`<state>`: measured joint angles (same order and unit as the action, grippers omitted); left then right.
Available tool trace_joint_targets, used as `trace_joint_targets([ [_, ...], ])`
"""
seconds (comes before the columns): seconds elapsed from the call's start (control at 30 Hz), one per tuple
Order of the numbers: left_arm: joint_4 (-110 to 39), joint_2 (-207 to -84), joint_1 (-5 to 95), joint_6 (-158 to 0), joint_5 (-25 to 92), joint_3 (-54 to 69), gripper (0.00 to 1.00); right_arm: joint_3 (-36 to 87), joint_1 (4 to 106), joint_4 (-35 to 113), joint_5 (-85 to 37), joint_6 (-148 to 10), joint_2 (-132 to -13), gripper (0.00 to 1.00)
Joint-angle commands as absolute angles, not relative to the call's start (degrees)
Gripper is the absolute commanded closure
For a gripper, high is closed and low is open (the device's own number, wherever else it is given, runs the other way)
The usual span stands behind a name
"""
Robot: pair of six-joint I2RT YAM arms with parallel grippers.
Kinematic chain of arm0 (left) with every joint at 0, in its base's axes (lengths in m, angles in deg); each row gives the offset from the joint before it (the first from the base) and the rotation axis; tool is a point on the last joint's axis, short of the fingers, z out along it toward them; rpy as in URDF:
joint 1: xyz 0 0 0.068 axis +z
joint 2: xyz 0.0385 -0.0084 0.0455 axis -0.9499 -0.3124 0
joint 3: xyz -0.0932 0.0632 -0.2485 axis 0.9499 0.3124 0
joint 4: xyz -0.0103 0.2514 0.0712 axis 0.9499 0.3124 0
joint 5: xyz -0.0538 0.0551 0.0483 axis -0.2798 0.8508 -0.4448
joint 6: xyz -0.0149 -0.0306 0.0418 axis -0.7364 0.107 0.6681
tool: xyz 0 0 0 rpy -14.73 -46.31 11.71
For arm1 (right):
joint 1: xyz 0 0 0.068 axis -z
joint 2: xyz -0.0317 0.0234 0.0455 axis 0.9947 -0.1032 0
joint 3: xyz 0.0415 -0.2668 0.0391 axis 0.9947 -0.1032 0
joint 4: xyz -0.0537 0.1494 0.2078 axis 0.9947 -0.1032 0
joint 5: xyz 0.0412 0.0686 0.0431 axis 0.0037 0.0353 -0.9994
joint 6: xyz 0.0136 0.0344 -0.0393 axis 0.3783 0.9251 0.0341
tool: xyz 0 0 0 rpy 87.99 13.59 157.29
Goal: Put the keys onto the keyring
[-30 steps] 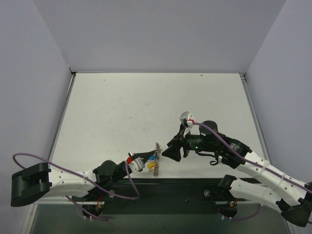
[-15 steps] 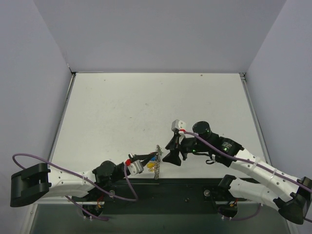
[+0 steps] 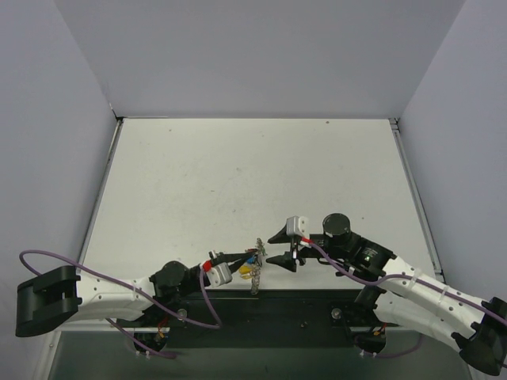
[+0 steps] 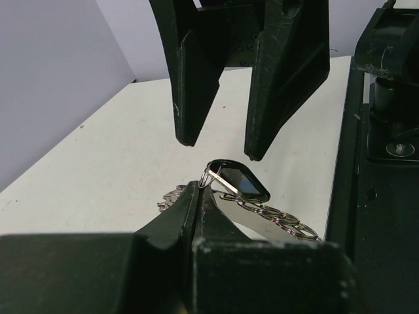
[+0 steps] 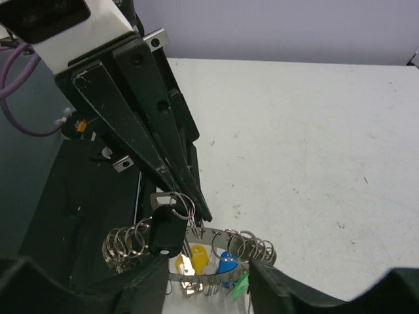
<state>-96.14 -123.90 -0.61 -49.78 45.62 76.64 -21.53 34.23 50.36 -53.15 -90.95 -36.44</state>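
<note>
Left claw (image 3: 251,255) is clamped on the keyring (image 3: 255,271), which is held in the air above the counter's (image 3: 238,174) 6 o'clock edge with keys (image 5: 196,260) hanging from it. Right claw (image 3: 270,248), fingers apart, sits at its 2 o'clock.

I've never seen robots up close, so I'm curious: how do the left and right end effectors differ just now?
The left end effector is shut, pinching the wire loop of a black key; the right end effector is open and holds nothing. The left one is right at the keyring; the right one faces it, not touching. Both are black, two-fingered and point toward each other.
</note>
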Motion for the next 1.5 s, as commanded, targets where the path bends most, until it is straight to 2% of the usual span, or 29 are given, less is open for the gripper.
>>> trace_joint_targets([
  [0.0,-100.1,-122.7,-0.6,-49.6,43.9,75.4,1.00,-22.4,34.6,59.6,-54.4,-93.6,-35.9,0.55],
  [0.33,-99.5,-122.2,-0.6,-49.5,44.6,75.4,1.00,-21.1,34.7,59.0,-58.4,-93.8,-36.2,0.59],
  [0.57,-98.7,-121.7,-0.6,-49.4,44.8,74.9,1.00,-19.9,34.7,57.4,-60.8,-93.8,-38.0,0.70],
  [1.47,-97.4,-121.3,-0.5,-49.5,44.0,74.4,1.00,-19.5,34.6,63.3,-61.0,-89.5,-41.3,0.77],
])
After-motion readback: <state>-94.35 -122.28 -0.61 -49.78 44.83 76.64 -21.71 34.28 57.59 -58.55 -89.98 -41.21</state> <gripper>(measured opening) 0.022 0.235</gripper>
